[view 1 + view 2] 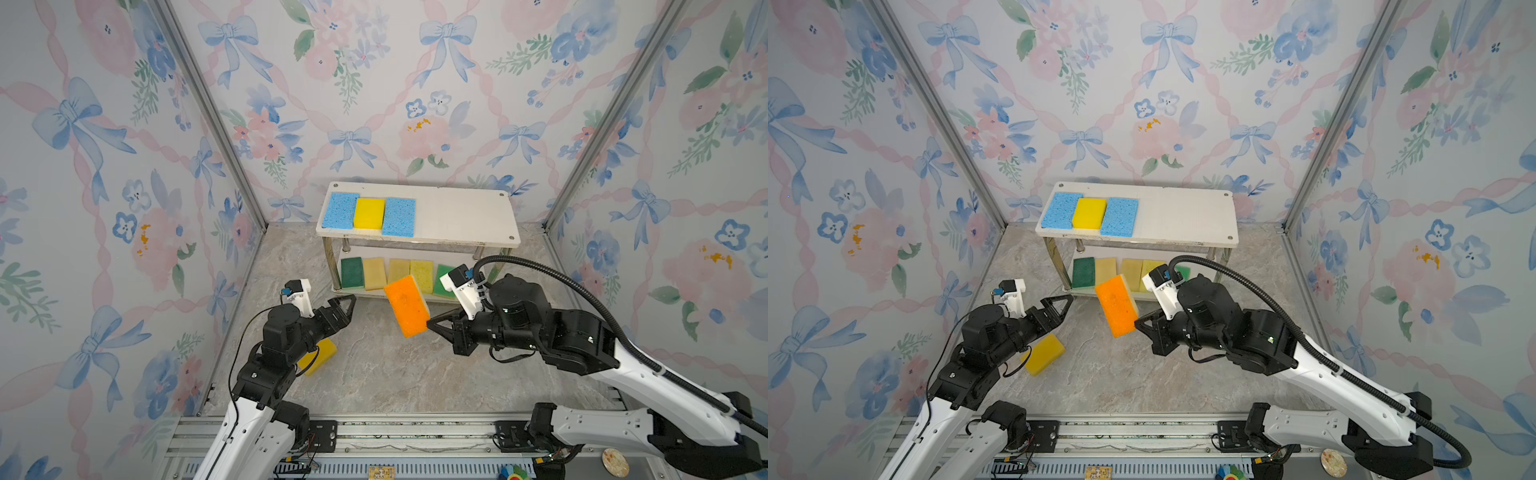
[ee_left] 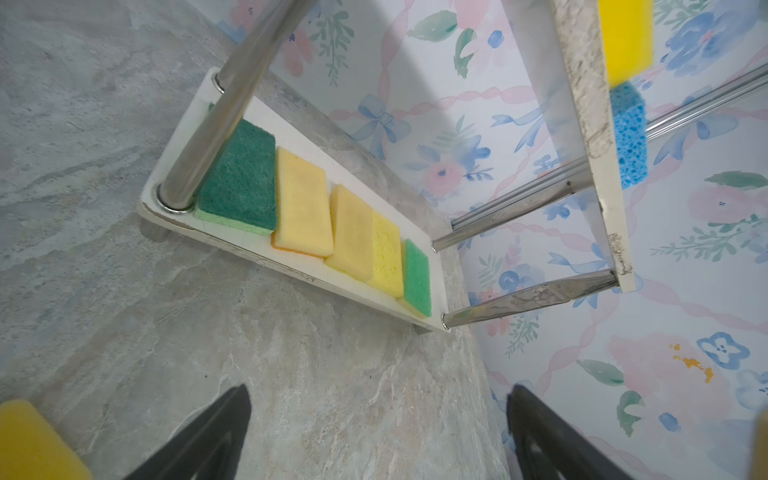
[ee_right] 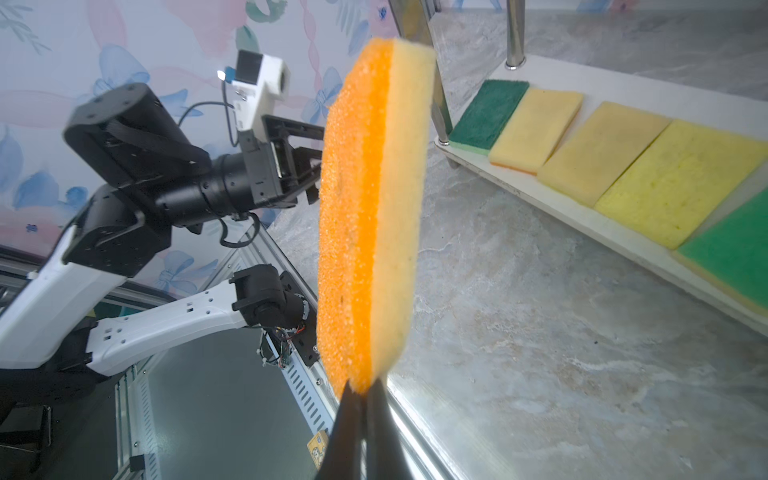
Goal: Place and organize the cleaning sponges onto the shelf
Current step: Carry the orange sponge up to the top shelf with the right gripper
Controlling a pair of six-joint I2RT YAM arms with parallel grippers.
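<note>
The white shelf point(image 1: 465, 216) bore two blue sponges point(image 1: 340, 210) flanking a yellow sponge point(image 1: 369, 213) on top and five below in a row, dark green sponge point(image 1: 351, 272) to light green sponge point(image 1: 444, 274), while the orange sponge point(image 1: 407, 305) hung tilted before it and another yellow sponge point(image 1: 322, 355) lay on the floor point(image 1: 395, 374).

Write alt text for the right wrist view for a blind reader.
The right gripper pinches an orange sponge by its end, seen edge-on. Beyond it, five sponges lie in a row on the shelf's lower board.
</note>
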